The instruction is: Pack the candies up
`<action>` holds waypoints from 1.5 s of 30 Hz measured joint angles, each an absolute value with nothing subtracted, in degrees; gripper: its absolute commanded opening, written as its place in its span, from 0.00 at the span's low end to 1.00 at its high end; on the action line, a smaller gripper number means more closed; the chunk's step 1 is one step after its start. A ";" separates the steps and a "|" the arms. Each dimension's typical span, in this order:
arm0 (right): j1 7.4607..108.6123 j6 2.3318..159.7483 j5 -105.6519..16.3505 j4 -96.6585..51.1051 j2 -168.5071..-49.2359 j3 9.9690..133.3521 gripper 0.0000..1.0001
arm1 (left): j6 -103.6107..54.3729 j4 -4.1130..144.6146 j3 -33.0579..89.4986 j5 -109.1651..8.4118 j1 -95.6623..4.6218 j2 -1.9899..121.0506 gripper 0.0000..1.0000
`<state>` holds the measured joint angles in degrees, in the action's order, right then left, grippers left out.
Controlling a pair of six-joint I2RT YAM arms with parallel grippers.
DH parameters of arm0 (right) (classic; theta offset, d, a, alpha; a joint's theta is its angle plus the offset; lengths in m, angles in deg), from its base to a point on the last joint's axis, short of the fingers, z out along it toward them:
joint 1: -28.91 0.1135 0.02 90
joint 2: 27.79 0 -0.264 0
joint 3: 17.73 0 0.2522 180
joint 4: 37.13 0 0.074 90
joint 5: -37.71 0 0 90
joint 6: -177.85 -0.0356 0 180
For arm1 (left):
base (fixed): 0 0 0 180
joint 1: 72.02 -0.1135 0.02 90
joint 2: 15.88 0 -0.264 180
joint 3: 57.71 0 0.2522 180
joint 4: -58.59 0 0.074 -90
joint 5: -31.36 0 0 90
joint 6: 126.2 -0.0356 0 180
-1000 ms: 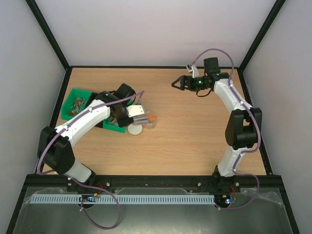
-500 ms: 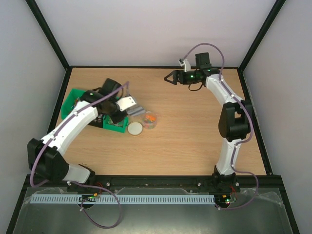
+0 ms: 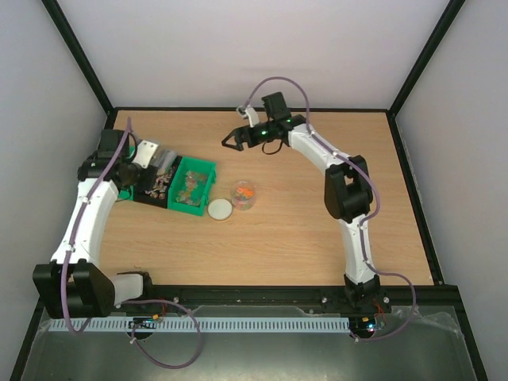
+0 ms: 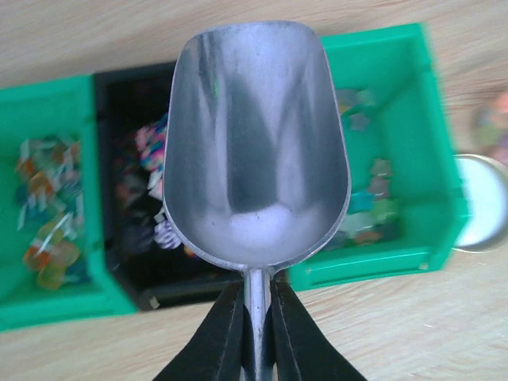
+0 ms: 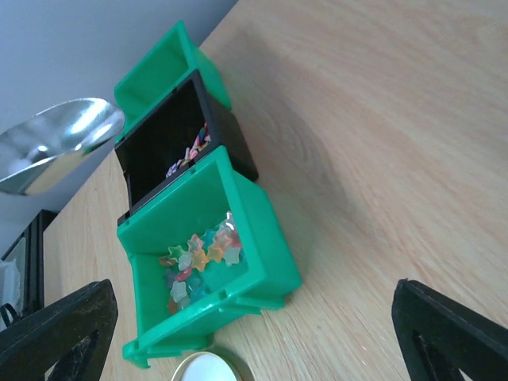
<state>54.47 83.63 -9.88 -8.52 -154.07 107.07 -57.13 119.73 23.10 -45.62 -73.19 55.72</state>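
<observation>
From above, the left pincer (image 3: 147, 163) holds the scoop (image 3: 164, 159) over a row of bins (image 3: 193, 184) at the left of the table (image 3: 317, 230). Candies (image 3: 188, 190) lie in the bins, and a few orange ones show in the jar (image 3: 244, 194) just right of them. The lid (image 3: 220, 209) lies beside the jar. The right pincer (image 3: 230, 141) hangs beyond the bins, jaws apart and holding nothing. The arm hides most of the leftmost bin, and how full the jar is cannot be read.

The left wrist view shows the jaws clamped on the scoop's thin handle. Its bowl is empty above the black middle bin (image 4: 127, 198). Candies sit in all three bins, though those in the black one are blurred. The jar is only a smear at the right edge.

The right wrist view shows star-shaped sweets in the nearest green bin (image 5: 262, 262). The lid is cut off at the bottom.

The candies look tiny, light and slippery. They are probably better scooped than pinched, and a tilted scoop could spill them.
</observation>
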 measured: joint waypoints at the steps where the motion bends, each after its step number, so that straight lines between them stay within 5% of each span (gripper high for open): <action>1: 55.28 83.58 -10.21 -8.70 -155.03 107.62 0.96 | -56.73 118.70 21.48 -46.85 -74.48 54.89 0.02; 11: 58.76 84.11 -11.10 -8.72 -158.90 109.06 0.92 | -59.09 104.58 2.81 -54.19 -77.74 49.33 0.02; 34: 63.32 85.44 -11.28 -11.30 -167.88 115.77 0.72 | -70.77 90.44 4.72 -48.35 -78.09 65.95 0.02; 45: 64.50 87.56 -12.13 -10.73 -170.40 116.69 0.46 | -71.05 90.11 4.87 -47.57 -77.43 65.97 0.02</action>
